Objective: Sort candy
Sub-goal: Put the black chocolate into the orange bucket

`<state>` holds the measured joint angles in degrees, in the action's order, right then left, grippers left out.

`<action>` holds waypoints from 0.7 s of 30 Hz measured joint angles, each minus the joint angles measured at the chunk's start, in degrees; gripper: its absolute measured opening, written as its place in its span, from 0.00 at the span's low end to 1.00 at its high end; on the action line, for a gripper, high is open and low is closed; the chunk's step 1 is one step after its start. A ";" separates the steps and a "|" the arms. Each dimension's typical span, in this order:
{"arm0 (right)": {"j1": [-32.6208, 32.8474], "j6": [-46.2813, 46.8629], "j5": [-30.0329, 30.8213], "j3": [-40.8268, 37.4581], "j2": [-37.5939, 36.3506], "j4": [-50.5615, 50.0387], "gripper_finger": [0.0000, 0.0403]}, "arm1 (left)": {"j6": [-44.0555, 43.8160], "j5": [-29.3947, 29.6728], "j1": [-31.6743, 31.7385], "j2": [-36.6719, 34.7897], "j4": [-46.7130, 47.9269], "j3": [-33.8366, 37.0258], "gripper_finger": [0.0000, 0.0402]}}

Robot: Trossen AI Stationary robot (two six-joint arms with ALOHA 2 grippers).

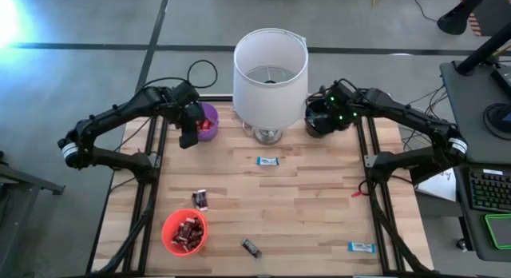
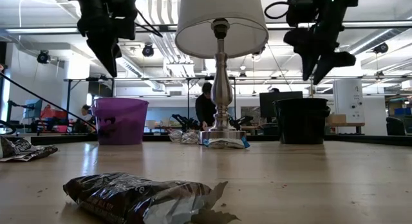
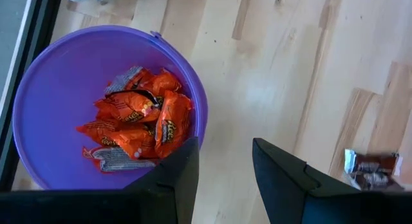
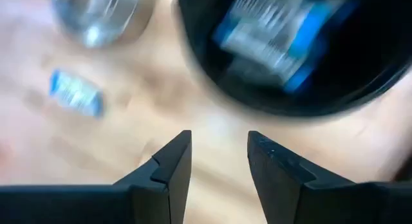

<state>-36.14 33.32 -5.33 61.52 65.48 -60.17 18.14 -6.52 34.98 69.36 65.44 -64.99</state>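
Observation:
My left gripper (image 3: 225, 150) is open and empty, hovering beside the purple cup (image 3: 106, 105), on its near side (image 1: 188, 137). Orange-red wrapped candies (image 3: 138, 124) lie inside that cup. My right gripper (image 4: 219, 143) is open and empty above the table, next to the black cup (image 4: 293, 53), which holds a blue-and-white candy (image 4: 277, 34). Loose on the table are a blue candy (image 1: 267, 160), two brown ones (image 1: 200, 200), a dark one (image 1: 251, 248) and another blue one (image 1: 361, 247). The red cup (image 1: 184, 232) holds brown candies.
A table lamp with a white shade (image 1: 270, 74) stands at the far middle of the table, between the purple and black cups. A small red scrap (image 1: 357, 193) lies near the right edge. People and desks show in the room beyond the table.

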 joint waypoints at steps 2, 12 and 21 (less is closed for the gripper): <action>0.00 0.02 -5.62 0.00 -0.10 -2.29 0.35 | 0.85 0.06 0.00 0.00 0.59 0.00 0.32; 1.40 0.09 -14.07 0.00 -0.62 -3.69 0.35 | -3.05 2.20 -0.36 -0.03 16.45 0.00 0.32; 1.36 -0.67 -9.69 0.00 -0.59 -1.33 0.34 | -8.23 -6.50 -6.53 -1.18 18.38 0.52 0.32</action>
<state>-34.78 32.65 -15.02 61.52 64.88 -61.51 9.91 -13.02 28.46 68.18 83.82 -64.47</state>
